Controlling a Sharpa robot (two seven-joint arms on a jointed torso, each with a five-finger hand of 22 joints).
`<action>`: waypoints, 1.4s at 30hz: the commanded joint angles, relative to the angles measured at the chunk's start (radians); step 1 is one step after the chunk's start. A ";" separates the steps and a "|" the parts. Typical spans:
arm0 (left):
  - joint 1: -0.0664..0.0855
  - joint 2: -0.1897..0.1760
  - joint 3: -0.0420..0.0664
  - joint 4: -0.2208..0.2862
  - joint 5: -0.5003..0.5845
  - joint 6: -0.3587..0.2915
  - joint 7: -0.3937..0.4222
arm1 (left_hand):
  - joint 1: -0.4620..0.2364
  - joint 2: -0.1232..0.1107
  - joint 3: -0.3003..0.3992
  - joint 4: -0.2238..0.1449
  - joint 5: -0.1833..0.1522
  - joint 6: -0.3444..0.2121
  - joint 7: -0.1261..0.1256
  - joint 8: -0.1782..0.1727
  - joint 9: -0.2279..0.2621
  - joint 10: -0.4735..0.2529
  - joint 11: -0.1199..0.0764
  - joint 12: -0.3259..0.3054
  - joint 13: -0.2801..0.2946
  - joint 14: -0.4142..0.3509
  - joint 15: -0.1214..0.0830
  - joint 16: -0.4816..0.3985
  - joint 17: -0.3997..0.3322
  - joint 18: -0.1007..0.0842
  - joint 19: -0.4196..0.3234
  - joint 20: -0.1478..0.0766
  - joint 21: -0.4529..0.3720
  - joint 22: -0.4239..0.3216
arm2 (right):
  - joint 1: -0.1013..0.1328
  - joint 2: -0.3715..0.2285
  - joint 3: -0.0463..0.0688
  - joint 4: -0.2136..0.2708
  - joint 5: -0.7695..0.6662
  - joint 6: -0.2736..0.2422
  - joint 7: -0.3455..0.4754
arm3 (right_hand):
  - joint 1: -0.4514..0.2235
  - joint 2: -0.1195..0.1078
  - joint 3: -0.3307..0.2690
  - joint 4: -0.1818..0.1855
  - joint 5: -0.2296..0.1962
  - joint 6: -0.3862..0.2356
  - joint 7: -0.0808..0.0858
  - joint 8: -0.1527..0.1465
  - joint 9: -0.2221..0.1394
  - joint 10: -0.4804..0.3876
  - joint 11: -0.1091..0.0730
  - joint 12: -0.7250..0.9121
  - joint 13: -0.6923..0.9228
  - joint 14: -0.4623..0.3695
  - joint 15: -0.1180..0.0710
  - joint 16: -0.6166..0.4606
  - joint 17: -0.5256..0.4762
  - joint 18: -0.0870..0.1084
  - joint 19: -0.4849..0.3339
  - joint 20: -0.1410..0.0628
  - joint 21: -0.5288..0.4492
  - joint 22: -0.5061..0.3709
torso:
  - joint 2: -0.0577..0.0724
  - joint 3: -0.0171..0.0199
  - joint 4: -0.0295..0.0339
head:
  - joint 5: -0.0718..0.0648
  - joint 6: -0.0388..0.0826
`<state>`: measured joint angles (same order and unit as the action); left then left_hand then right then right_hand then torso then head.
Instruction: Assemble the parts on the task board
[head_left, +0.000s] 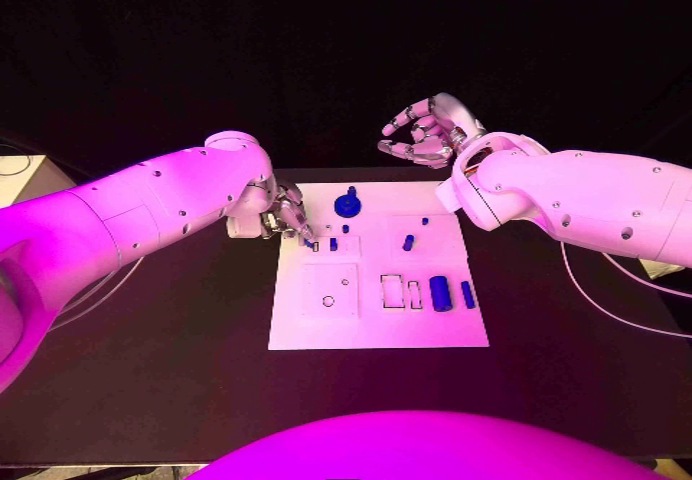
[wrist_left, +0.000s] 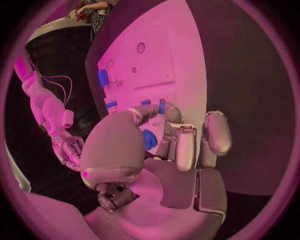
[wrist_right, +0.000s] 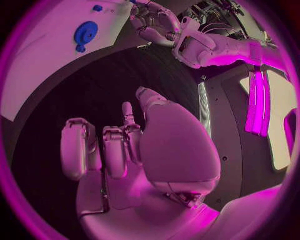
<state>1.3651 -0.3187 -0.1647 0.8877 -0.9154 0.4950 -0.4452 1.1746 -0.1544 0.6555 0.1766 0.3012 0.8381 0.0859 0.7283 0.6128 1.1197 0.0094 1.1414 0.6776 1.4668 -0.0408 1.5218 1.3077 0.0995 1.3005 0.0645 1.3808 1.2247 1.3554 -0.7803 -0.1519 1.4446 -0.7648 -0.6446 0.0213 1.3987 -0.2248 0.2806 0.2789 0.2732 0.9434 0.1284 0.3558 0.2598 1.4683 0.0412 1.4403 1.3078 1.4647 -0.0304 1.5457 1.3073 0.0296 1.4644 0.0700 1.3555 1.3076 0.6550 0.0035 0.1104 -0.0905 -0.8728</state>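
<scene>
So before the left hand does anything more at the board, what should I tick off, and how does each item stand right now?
1. Left hand over the task board: ok, its fingers reach the far left corner.
2. Fingers holding the small blue peg: ok, it appears to be held between them.
3. Right hand clear of the board: ok, raised beyond the far edge, holding nothing.
4. Blue gear undisturbed: ok, it sits near the far edge.
5. Two blue blocks out of the way: ok, at the right side.
</scene>
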 joint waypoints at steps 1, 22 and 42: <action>0.000 0.004 0.001 0.004 0.005 -0.003 0.017 | 0.004 0.010 0.201 -0.203 0.008 0.006 -0.002 0.006 -0.001 -0.001 -0.001 0.005 0.003 0.064 -0.008 0.005 0.154 -0.013 -0.001 0.000 0.004 0.002 | 0.000 0.000 0.001 0.002 -0.007 0.012 0.009 | -0.007 0.002 0.007 -0.001 0.003 -0.005 0.003 -0.004 0.001 0.016 0.008 -0.001 0.185 0.093 0.007 -0.006 0.213 0.011 0.047 0.009 -0.003 0.206 | 0.000 0.0003 -0.0002 | 0.000 0.000; -0.016 0.020 0.001 -0.012 0.005 0.018 0.002 | 0.002 0.009 0.202 -0.207 0.014 0.008 -0.003 0.006 0.000 0.001 -0.001 0.008 0.006 0.066 -0.008 0.007 0.159 -0.013 -0.001 -0.001 0.005 0.002 | 0.000 0.002 0.001 0.002 -0.007 0.011 0.010 | -0.009 0.002 0.007 -0.001 0.004 -0.005 0.003 -0.004 0.001 0.016 0.008 -0.002 0.184 0.093 0.007 -0.006 0.213 0.011 0.046 0.009 -0.004 0.206 | 0.001 0.0015 0.0002 | -0.006 0.000; -0.016 0.009 0.016 -0.017 -0.012 -0.027 0.006 | -0.001 0.007 0.205 -0.211 0.024 0.012 -0.003 0.006 0.002 0.006 -0.002 0.013 0.012 0.068 -0.008 0.010 0.165 -0.013 -0.001 -0.001 0.007 0.003 | 0.000 0.002 0.001 0.003 -0.006 0.010 0.011 | -0.009 0.002 0.007 -0.001 0.004 -0.005 0.003 -0.004 0.001 0.016 0.008 -0.002 0.184 0.093 0.007 -0.006 0.213 0.011 0.046 0.009 -0.004 0.206 | 0.003 0.0011 -0.0011 | -0.008 0.000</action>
<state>1.3489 -0.3101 -0.1503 0.8711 -0.9183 0.4811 -0.4413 1.1770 -0.1520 0.6554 0.1765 0.3204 0.8438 0.0803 0.7338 0.6142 1.1231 0.0104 1.1501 0.6877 1.4668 -0.0408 1.5258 1.3077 0.0994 1.3005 0.0645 1.3808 1.2270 1.3555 -0.7790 -0.1519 1.4459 -0.7649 -0.6430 0.0213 1.3976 -0.2237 0.2806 0.2789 0.2731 0.9435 0.1284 0.3558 0.2597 1.4683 0.0412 1.4403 1.3077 1.4647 -0.0304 1.5457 1.3080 0.0295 1.4649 0.0706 1.3556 1.3079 0.6562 0.0041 0.1103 -0.0983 -0.8728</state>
